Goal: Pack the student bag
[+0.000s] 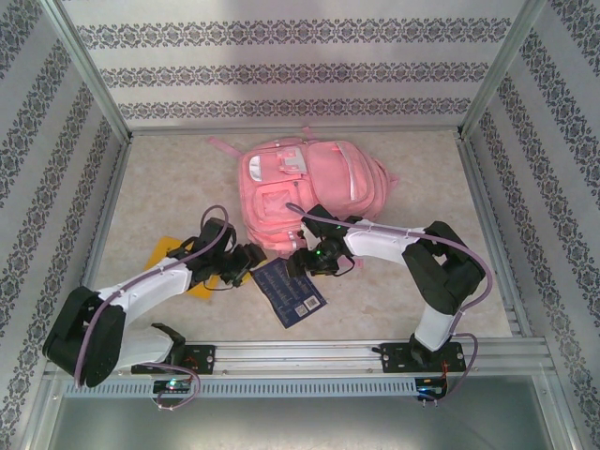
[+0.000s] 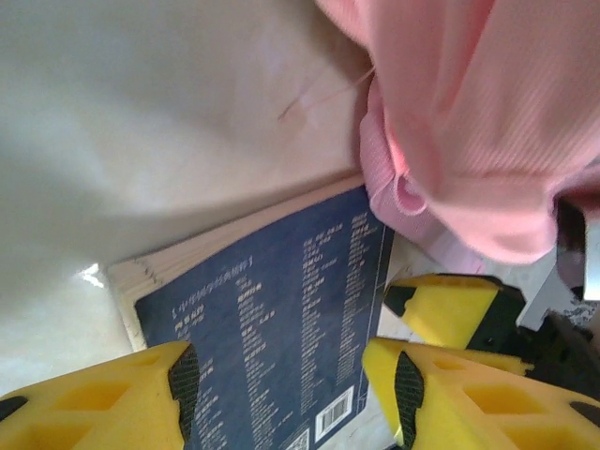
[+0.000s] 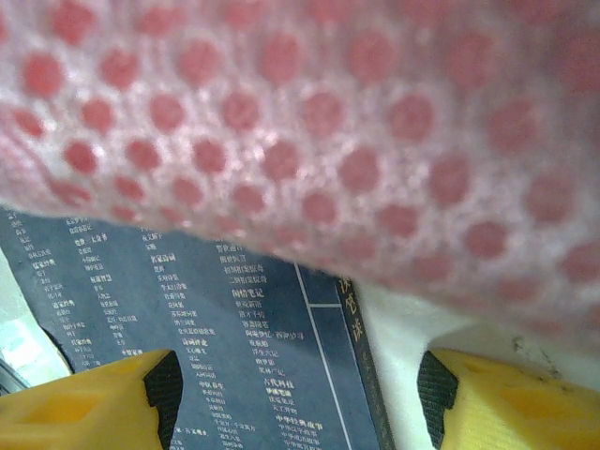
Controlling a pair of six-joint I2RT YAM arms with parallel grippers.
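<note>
— So, where's the student bag?
— Mid-tabletop, with the blue book touching its near edge.
— Fingers?
— Left fingers and right fingers are partly open, holding nothing. I'd grip the book's free edge squarely and hold the bag's mouth open.

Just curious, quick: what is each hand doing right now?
The left hand is open over the blue book.
The right hand is open by the pink bag.
</note>
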